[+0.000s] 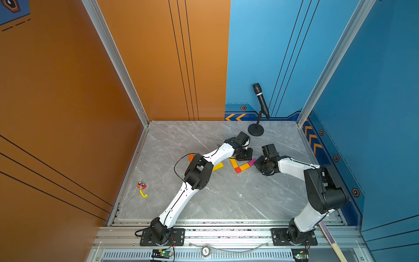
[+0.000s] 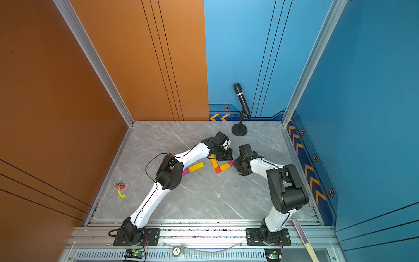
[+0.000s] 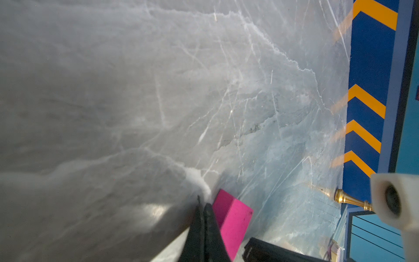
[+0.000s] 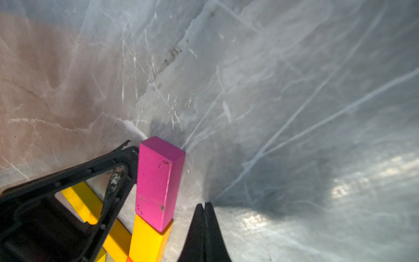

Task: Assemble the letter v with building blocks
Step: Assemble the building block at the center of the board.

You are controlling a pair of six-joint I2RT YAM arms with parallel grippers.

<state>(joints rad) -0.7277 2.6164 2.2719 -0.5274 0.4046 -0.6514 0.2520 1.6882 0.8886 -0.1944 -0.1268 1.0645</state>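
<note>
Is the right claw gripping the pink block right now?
No, the right claw is shut on nothing and sits beside the pink block with a gap between them.

A robotics lab cell, boxed in like a booth. A left arm (image 1: pixel 176 204) and a right arm (image 1: pixel 292 165) are bolted to an aluminium rail (image 1: pixel 226 234) at the front edge of a grey marble-look bench (image 1: pixel 226 197). Aluminium posts (image 1: pixel 114 56) frame flat orange panels (image 1: pixel 56 102) and blue panels (image 1: pixel 374 90) printed with orange chevrons (image 3: pixel 371 102). A microphone (image 1: pixel 261 102) on a desk stand stands beyond the left fingers (image 3: pixel 213 236), by the back wall. A circuit board (image 1: pixel 162 253) with a lit green lamp sits on the rail, well back from those fingers.
</note>
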